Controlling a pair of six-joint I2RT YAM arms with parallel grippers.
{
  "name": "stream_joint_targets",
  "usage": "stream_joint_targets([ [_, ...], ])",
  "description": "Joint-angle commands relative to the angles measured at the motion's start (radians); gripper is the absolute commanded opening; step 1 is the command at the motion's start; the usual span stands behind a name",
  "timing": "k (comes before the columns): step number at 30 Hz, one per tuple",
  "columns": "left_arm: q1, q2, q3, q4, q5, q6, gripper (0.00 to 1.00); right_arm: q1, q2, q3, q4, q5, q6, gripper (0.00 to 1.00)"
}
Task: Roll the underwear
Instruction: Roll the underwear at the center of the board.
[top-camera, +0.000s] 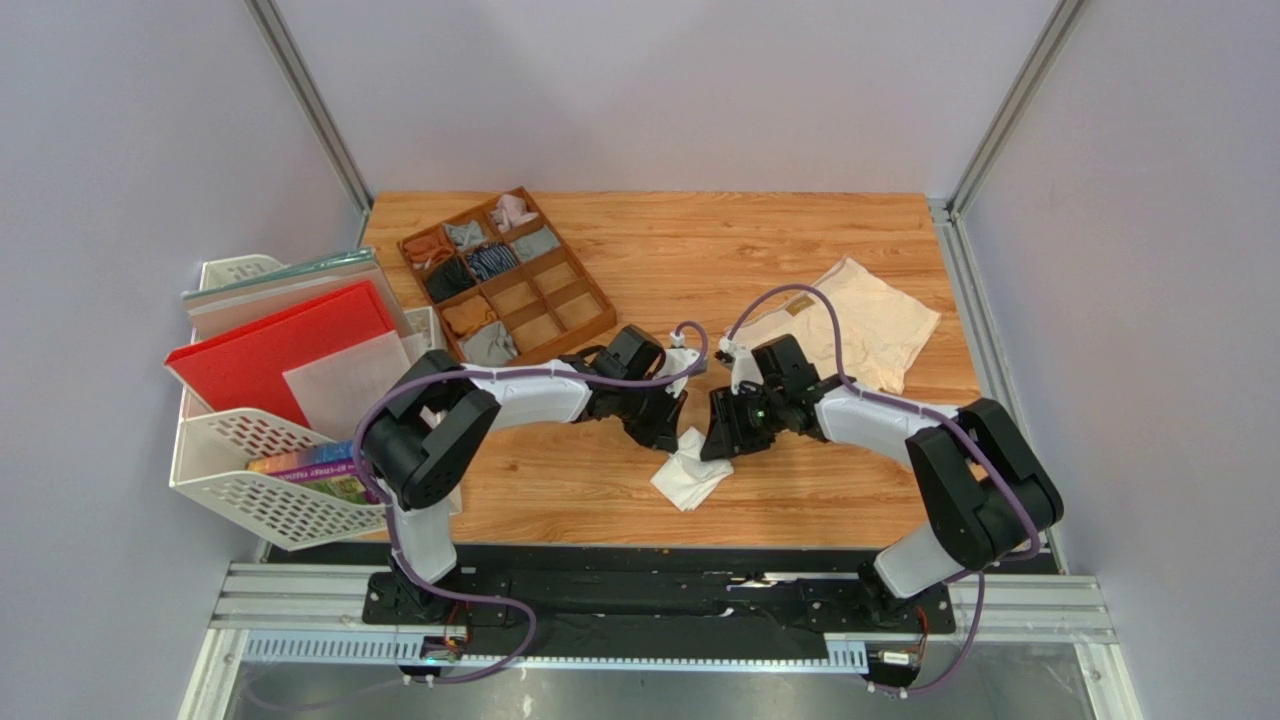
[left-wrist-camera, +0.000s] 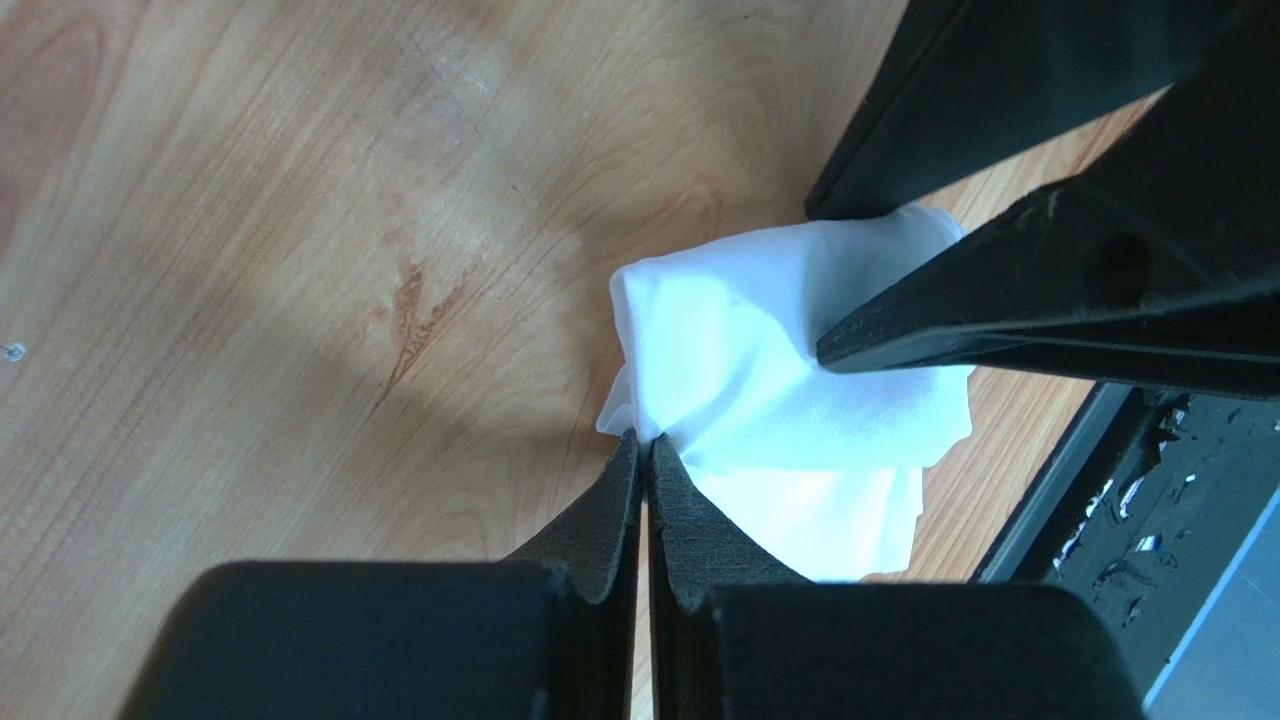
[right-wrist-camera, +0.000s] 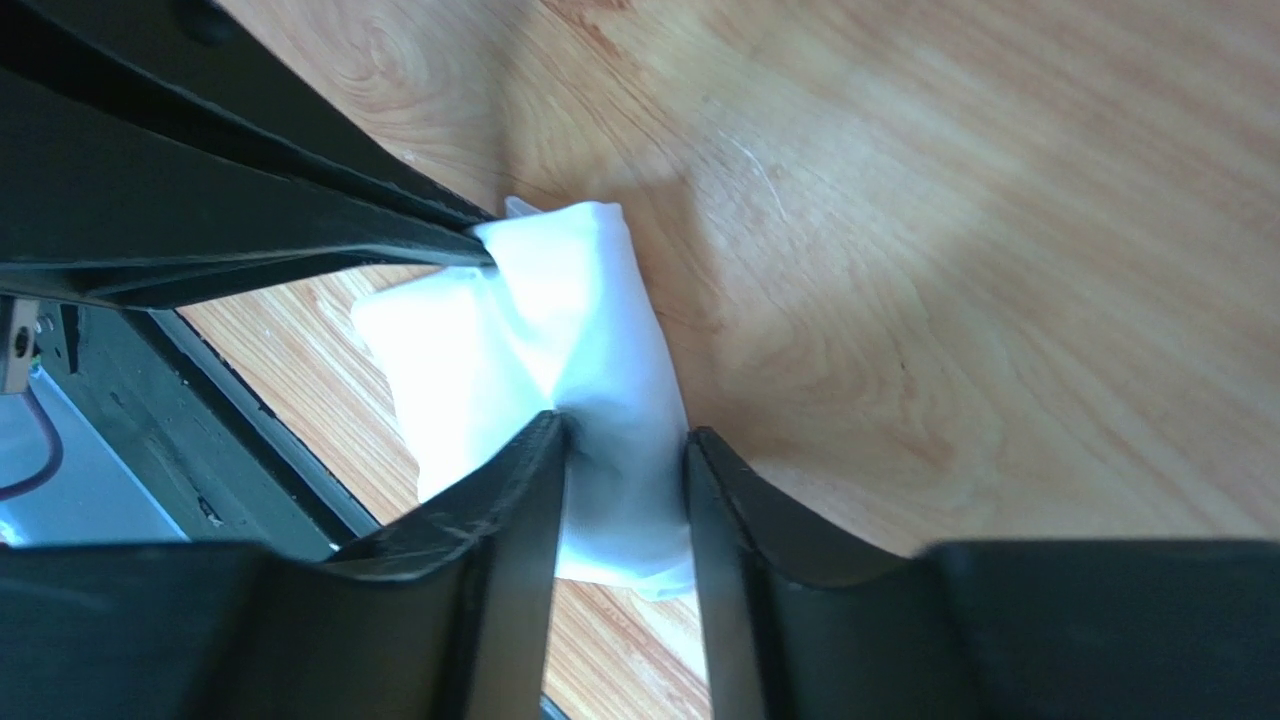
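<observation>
Top external view sets the white underwear (top-camera: 690, 476) as a small folded bundle near the front edge of the desk (top-camera: 676, 255), midway between the two arms. We read that spot as chosen so both can reach it. Up close, the cloth is doubled into a thick pad rather than a tight roll, so we judge the rolling under way, not finished.

The left jaws are pressed together on one corner of the bundle. This thin pinch looks meant to anchor the loose end and keep the folds from springing open. The right jaws stand partly spread and straddle the opposite end, with cloth filling the gap between them. We cannot tell whether they squeeze it yet. The pairing makes sense to us: one side pins while the other takes the bulk to turn or tuck it. Such soft cloth would slump if either hold were lost.

The left arm (top-camera: 526, 393) and right arm (top-camera: 872, 420) bend inward over the bundle. Farther off, a large cream cloth (top-camera: 849, 323) lies spread flat at the far right of the desk, well apart. A wooden divider tray (top-camera: 607, 318) at the far left holds small rolled garments in some compartments and has others bare, a likely home for finished rolls. A white basket (top-camera: 226, 480) with a red folder (top-camera: 278, 353) sits at the desk's left edge.
</observation>
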Motion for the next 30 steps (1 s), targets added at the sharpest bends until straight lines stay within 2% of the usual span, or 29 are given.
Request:
stream_joint_targets([
  [1, 0.003, -0.048, -0.020, -0.009, -0.040, 0.008, 0.00, 0.003, 0.004, 0.009, -0.050, 0.037, 0.032, 0.36],
  [2, 0.003, -0.051, -0.022, -0.004, -0.040, 0.002, 0.00, 0.006, 0.004, 0.008, -0.048, 0.043, 0.037, 0.33],
  [3, 0.003, -0.054, -0.025, 0.001, -0.046, -0.003, 0.03, 0.006, 0.007, 0.006, -0.044, 0.045, 0.043, 0.26],
  [5, 0.006, -0.063, -0.023, 0.005, -0.056, -0.024, 0.11, 0.015, 0.011, 0.006, -0.027, 0.054, 0.060, 0.20],
  [6, 0.008, -0.066, -0.022, 0.007, -0.065, -0.032, 0.28, 0.017, 0.019, 0.006, -0.022, 0.060, 0.063, 0.15],
  [8, 0.012, -0.077, -0.020, 0.007, -0.071, -0.055, 0.42, 0.032, 0.024, 0.011, -0.018, 0.105, 0.080, 0.07],
  [9, 0.026, -0.083, -0.020, 0.007, -0.079, -0.065, 0.58, 0.041, 0.021, 0.014, -0.024, 0.135, 0.088, 0.03],
  [11, 0.046, -0.113, -0.026, 0.001, -0.080, -0.104, 0.64, 0.070, -0.005, 0.020, -0.033, 0.227, 0.094, 0.00],
  [12, 0.075, -0.126, -0.038, 0.002, -0.083, -0.121, 0.78, 0.081, -0.019, 0.023, -0.039, 0.263, 0.095, 0.00],
  [19, 0.127, -0.267, -0.114, 0.001, -0.117, -0.225, 0.79, 0.132, -0.130, 0.092, -0.138, 0.569, 0.082, 0.00],
  [24, 0.127, -0.270, -0.207, 0.114, -0.076, -0.312, 0.76, 0.178, -0.168, 0.141, -0.180, 0.718, 0.068, 0.00],
  [30, 0.127, -0.210, -0.241, 0.215, -0.007, -0.386, 0.72, 0.270, -0.115, 0.186, -0.228, 0.889, 0.045, 0.00],
])
